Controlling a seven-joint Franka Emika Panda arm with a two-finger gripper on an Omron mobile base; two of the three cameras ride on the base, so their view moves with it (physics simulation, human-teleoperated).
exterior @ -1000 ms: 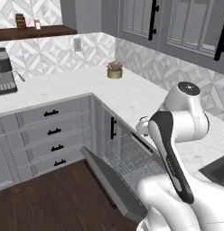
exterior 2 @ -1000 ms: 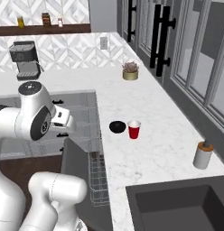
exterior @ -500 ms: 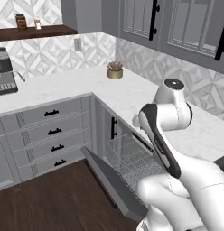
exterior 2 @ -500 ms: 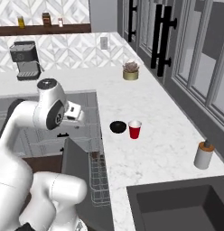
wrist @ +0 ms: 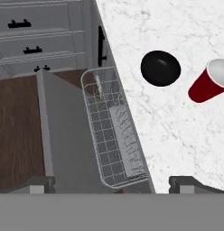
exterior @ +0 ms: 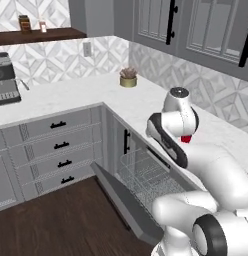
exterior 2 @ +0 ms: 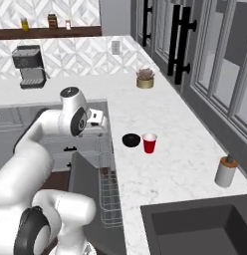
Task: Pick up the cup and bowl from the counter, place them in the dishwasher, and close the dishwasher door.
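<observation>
we see the cup [exterior 2: 150, 143] standing upright on the counter [exterior 2: 170, 164], just beside the bowl [exterior 2: 131, 140]; whether the two touch we cannot tell from the right base view, though in the hand view they sit slightly apart. the bowl lies nearer the counter's front edge, the one above the dishwasher [exterior 2: 108, 191], and the cup sits on its far side, toward the back wall. both rest about midway along this run of the counter, between the sink [exterior 2: 205, 226] at one end and a small potted plant [exterior 2: 144, 79] toward the corner. neither is held.

our gripper [wrist: 113, 184] hangs in the air over the dishwasher opening, fingers spread wide with nothing between them. in the hand view its tips frame the counter's front edge, with the wire rack [wrist: 114, 135] on one side and the bowl and cup on the marble beyond.

the dishwasher door [exterior: 127, 202] is dropped open, angled down toward the dark wood floor [exterior: 56, 220]. the rack is pulled out over it, and we see no dishes in it.

a soap dispenser [exterior 2: 225, 171] stands near the counter's back edge, beside the sink and well apart from the cup. a coffee machine [exterior 2: 29, 65] sits on the other run of counter, past the corner. grey drawers [exterior: 58, 147] with black handles run below it.
</observation>
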